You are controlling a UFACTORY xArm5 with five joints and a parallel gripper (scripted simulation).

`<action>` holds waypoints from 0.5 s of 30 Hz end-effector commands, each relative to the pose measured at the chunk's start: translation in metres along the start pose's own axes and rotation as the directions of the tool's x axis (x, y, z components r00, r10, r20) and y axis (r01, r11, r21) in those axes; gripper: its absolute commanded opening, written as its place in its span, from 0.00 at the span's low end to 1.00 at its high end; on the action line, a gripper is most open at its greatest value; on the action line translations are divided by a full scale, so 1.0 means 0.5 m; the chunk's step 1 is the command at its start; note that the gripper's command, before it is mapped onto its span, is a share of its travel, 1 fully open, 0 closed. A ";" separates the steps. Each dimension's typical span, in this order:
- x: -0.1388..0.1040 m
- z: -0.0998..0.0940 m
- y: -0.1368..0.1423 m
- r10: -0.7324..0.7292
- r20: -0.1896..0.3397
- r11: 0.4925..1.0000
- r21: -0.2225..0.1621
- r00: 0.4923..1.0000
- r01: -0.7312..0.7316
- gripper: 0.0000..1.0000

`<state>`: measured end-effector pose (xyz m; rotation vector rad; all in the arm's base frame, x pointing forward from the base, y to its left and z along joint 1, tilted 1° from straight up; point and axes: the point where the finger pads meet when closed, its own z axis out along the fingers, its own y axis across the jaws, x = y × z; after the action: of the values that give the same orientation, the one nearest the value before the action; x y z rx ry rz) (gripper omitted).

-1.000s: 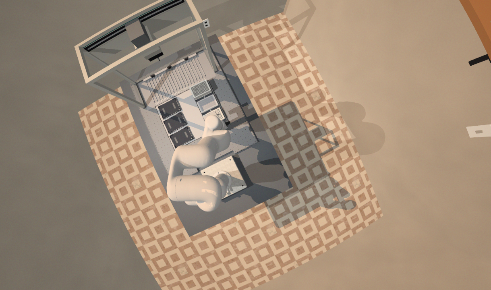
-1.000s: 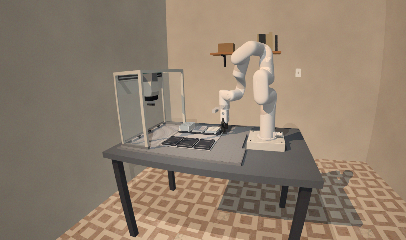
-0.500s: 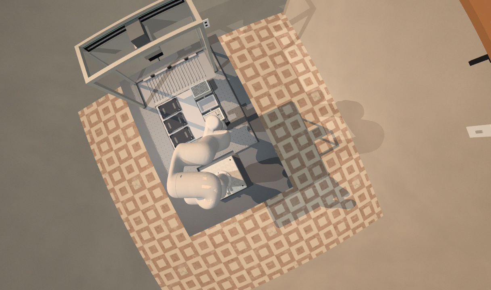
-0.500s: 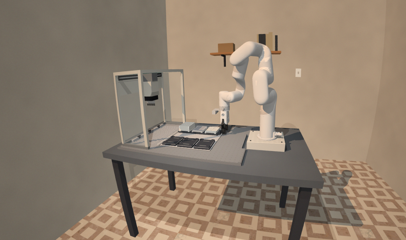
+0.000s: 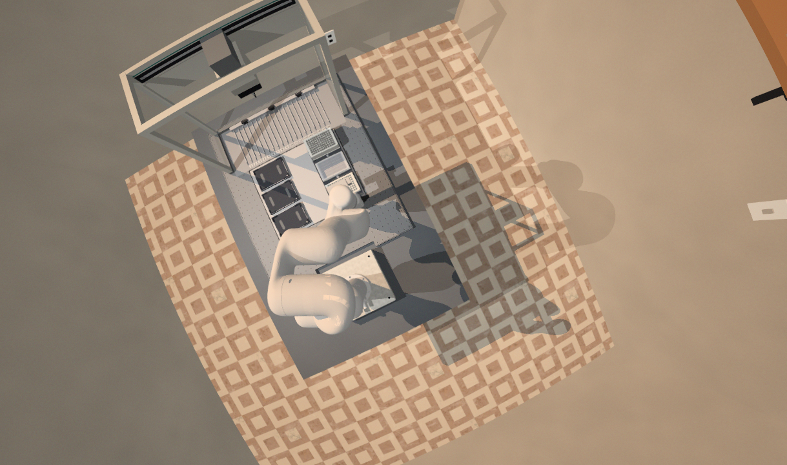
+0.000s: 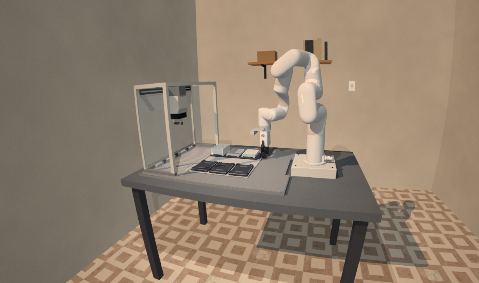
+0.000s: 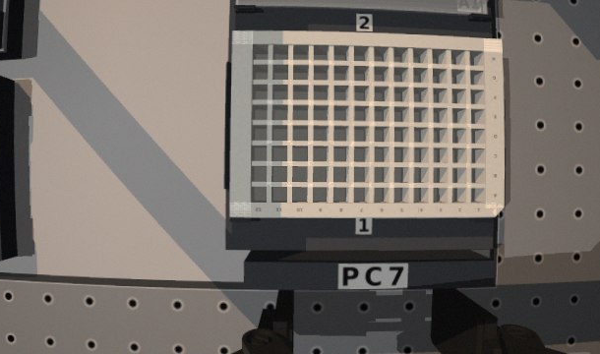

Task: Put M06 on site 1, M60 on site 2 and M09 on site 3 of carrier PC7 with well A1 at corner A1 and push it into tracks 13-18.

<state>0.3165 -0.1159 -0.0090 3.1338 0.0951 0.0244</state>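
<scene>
PC7 (image 7: 448,273) (image 6: 235,156) lies just ahead of parted fingers (image 6: 265,155), handle nearest.

Cream is shown by the plate on site 1 (image 5: 343,183) (image 6: 250,153) (image 7: 369,123), its face patterned with a grid of grey squares; pale grey-blue is seen on the deep block (image 5: 321,143) (image 6: 220,149). The carrier (image 7: 290,272) is coloured near-black, marked in black on white. Dark grey is worn by the desk (image 5: 327,360) (image 6: 325,197), while the floor (image 5: 378,398) (image 6: 212,253) is patterned in cream and terracotta squares. White is carried by the arm (image 5: 312,294) (image 6: 308,101), black by the pincer (image 6: 264,151) (image 7: 363,334).
</scene>
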 end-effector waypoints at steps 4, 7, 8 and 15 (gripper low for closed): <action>0.015 -0.002 0.001 0.000 -0.006 1.000 0.007 1.000 0.000 0.81; 0.021 -0.002 0.001 0.000 -0.007 1.000 0.007 1.000 0.000 0.81; 0.023 -0.002 0.001 0.000 -0.007 1.000 0.007 1.000 0.000 0.81; 0.033 -0.002 0.001 0.000 -0.007 1.000 0.007 1.000 0.000 0.81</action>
<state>0.3290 -0.1150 -0.0090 3.1343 0.0955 0.0232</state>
